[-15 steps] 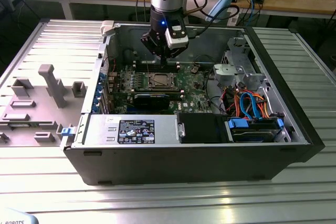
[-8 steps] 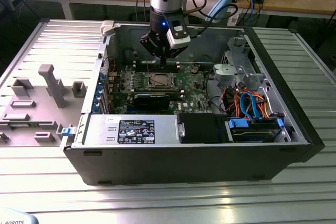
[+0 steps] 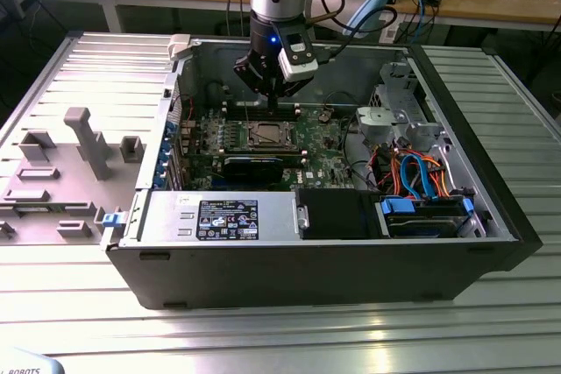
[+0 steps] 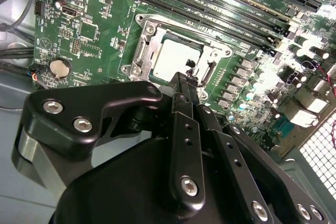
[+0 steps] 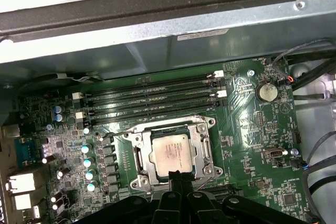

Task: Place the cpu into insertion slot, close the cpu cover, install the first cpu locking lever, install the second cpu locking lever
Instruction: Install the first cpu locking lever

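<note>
In the exterior view the gripper [image 3: 273,94] hangs inside the open computer case [image 3: 491,216] on the bench [image 3: 263,339], just above the insertion slot [image 3: 263,135] on the green board [image 3: 329,155]. In the second wrist view the cpu [image 4: 176,59] already lies in the slot with the cpu cover [image 4: 143,51] down around it, and the jaws are together at the slot's edge, holding nothing. The first wrist view agrees, but I cannot tell whether either locking lever is latched, so the levers are probably what is left.
</note>
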